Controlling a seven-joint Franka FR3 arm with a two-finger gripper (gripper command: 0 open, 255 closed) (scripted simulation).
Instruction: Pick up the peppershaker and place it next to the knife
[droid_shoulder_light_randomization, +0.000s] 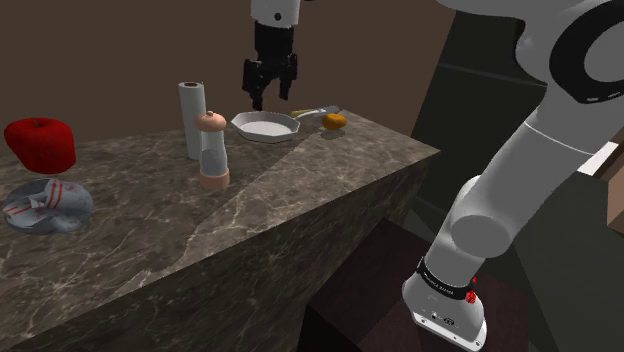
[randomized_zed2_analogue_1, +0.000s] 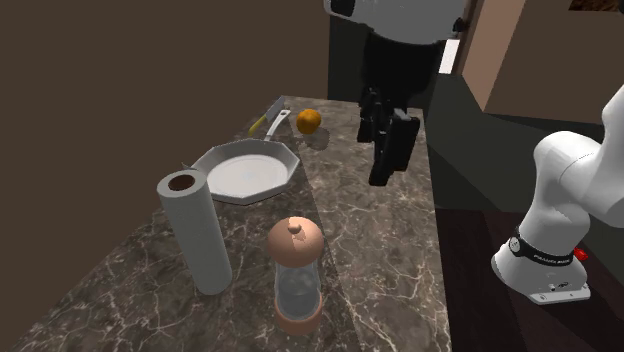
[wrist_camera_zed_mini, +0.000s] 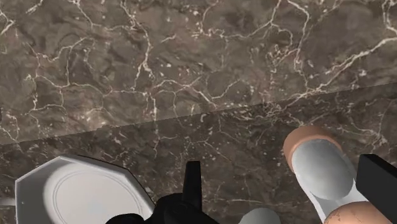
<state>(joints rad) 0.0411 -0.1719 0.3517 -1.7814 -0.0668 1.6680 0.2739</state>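
The peppershaker (droid_shoulder_light_randomization: 212, 150) stands upright on the dark marble counter (droid_shoulder_light_randomization: 300, 190); it has a clear body with a copper-pink cap and base (randomized_zed2_analogue_1: 296, 275). The knife (droid_shoulder_light_randomization: 312, 112) has a yellow handle and lies at the counter's far end (randomized_zed2_analogue_1: 268, 118), beside an orange. My gripper (droid_shoulder_light_randomization: 270, 100) hangs open in the air above the counter (randomized_zed2_analogue_1: 390, 178), beyond the shaker and near the plate. In the wrist view the shaker (wrist_camera_zed_mini: 324, 175) lies just below, close by one finger (wrist_camera_zed_mini: 380, 184), and nothing is held.
A white octagonal plate (droid_shoulder_light_randomization: 266, 126) sits between shaker and knife. An orange (randomized_zed2_analogue_1: 309, 120) lies by the knife. A paper towel roll (randomized_zed2_analogue_1: 197, 232) stands just behind the shaker. A red apple (droid_shoulder_light_randomization: 42, 143) and a grey-white bundle (droid_shoulder_light_randomization: 45, 205) are at the shoulder view's left. The counter edge (droid_shoulder_light_randomization: 400, 180) drops off toward the stand.
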